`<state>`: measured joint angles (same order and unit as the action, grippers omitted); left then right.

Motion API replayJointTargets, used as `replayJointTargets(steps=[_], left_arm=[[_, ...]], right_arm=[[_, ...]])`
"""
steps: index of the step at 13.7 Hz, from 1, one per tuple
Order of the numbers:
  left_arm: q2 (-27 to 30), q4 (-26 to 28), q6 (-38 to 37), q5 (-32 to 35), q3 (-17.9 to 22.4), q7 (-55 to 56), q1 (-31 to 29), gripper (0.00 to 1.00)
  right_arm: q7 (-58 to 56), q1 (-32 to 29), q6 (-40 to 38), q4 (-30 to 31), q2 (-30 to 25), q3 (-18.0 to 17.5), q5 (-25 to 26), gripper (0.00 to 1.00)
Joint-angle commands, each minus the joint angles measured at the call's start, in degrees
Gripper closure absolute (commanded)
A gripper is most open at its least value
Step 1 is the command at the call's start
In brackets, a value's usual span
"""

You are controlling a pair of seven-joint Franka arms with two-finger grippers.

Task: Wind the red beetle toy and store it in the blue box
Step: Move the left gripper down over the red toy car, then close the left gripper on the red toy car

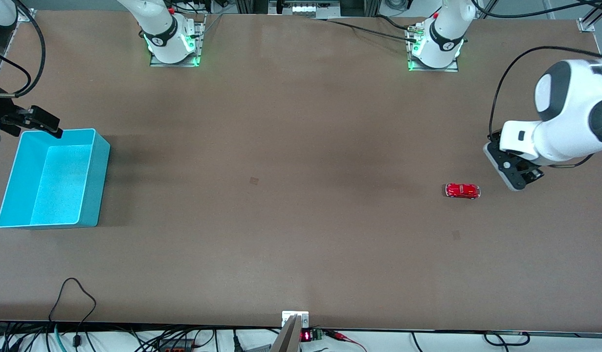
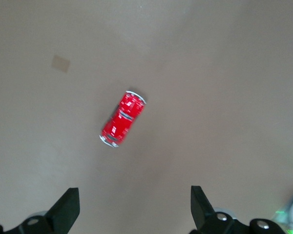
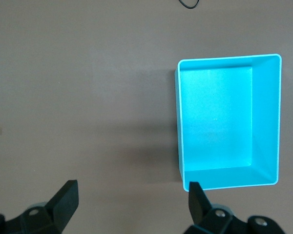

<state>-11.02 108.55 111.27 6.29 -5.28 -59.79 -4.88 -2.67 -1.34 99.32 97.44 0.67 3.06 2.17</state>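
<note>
Left gripper (image 2: 132, 209) wide open, empty, above table (image 1: 301, 195) near red beetle toy (image 1: 462, 190). Right gripper (image 3: 132, 207) wide open, empty, beside blue box (image 1: 98, 171).

Wide brown table (image 1: 291, 146), matte, evenly lit; cables (image 1: 76, 303) along near edge.

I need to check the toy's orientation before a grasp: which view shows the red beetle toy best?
The left wrist view: the red beetle toy fills more of the picture, seen from above, unobstructed. The front view shows it tiny; the right wrist view shows none of it.
</note>
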Motion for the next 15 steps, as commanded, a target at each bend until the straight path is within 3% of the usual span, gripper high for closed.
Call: replayJointTargets(steps=[1,3,6,10,15], left_arm=[[0.1,7.4,10.8,1.2,-0.1,-7.5,-1.4,0.00],[-2.2,10.3,18.0,1.2,-0.1,-14.0,-1.6,0.00],[-7.6,10.3,24.2,1.2,-0.1,-22.5,-2.6,0.00],[-11.7,10.3,29.4,2.8,-0.1,-28.1,-2.8,0.00],[-14.7,10.5,32.9,2.8,-0.2,-30.3,-4.1,0.00]], right_arm=[[0.6,0.1,0.0,-0.2,-0.2,-0.2,0.9,0.00],[0.7,0.1,0.0,-0.2,-0.2,-0.2,0.8,0.00],[0.7,0.1,0.1,-0.2,-0.2,-0.3,0.1,0.00],[0.7,-0.4,0.4,-0.3,-0.2,0.1,-5.0,0.00],[0.1,0.0,-0.3,-0.1,-0.3,0.0,-4.1,0.00]])
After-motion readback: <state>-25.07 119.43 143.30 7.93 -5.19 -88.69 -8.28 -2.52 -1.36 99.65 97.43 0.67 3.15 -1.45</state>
